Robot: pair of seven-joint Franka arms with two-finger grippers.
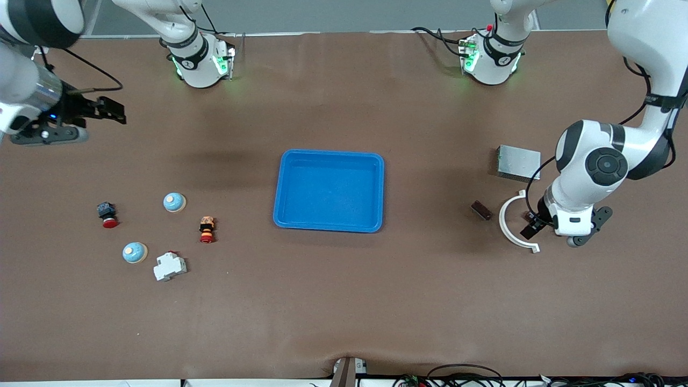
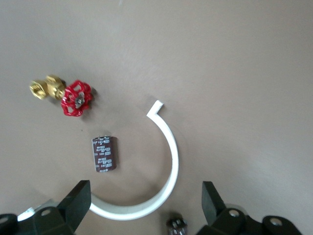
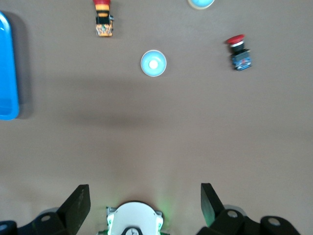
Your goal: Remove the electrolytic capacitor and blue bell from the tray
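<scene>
Front view: tray point(image 1: 329, 191) empty; both claws released; left gripper point(image 1: 529, 226), lower right, is well clear above the freed capacitor point(image 1: 481, 210).

A grey metal box point(image 1: 518, 162), white curved clip point(image 1: 510, 226) and brass valve point(image 2: 61, 93) lie apart.

Bright even overhead light, soft arm shadows on table point(image 1: 344, 301), wrist views slightly soft w/ little glare.
</scene>
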